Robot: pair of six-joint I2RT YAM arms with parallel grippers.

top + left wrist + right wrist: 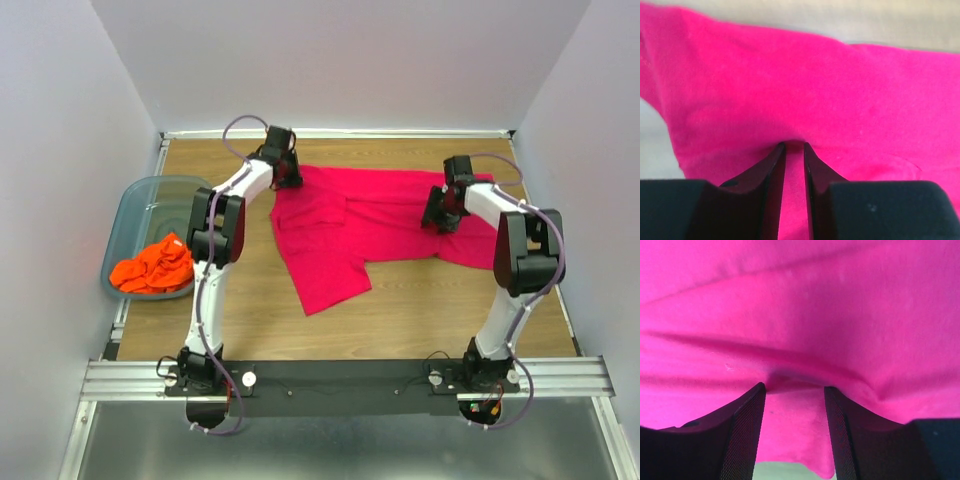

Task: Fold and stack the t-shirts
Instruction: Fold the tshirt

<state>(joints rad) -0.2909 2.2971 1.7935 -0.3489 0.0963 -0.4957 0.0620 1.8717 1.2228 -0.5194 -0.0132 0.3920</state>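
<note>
- beside the bin, the pink t-shirt is lying spread; the orange t-shirt is sitting inside it.
- the left gripper, nearer the bin, is opening narrowly over pink cloth; the right gripper is opening wider over a fold.
- both should be letting go, leaving it on the table.
- pale walls are enclosing the wooden table.

No legible text, labels, brands, numbers or signs anywhere in view.
</note>
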